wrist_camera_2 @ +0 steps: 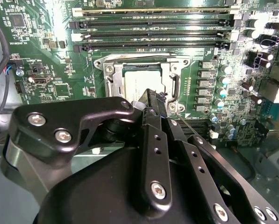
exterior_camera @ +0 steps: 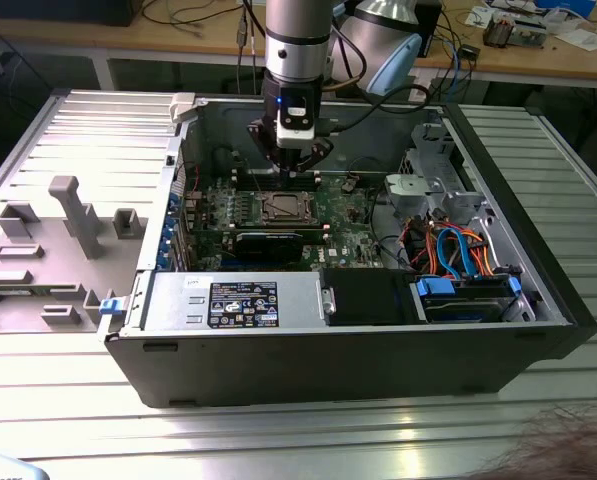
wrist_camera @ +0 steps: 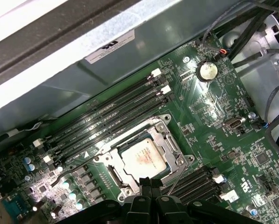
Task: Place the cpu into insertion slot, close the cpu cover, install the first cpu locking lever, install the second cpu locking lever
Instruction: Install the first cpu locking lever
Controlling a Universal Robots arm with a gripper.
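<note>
Silvery: one cpu [wrist_camera: 144, 158] in one insertion slot [wrist_camera: 112, 173], under one cpu cover [wrist_camera: 130, 141].

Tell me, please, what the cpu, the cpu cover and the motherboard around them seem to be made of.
The cpu: a metal lid by the look of it, dull silvery-beige, faintly smudged, softly reflecting. The cpu cover: likely stamped steel, bright silver, with sharp glints on its edges. The motherboard: probably resin laminate, with a glossy green coating and fine traces showing.

Cluttered wooden bench [exterior_camera: 538, 62] behind ribbed metal table [exterior_camera: 278, 430].
</note>
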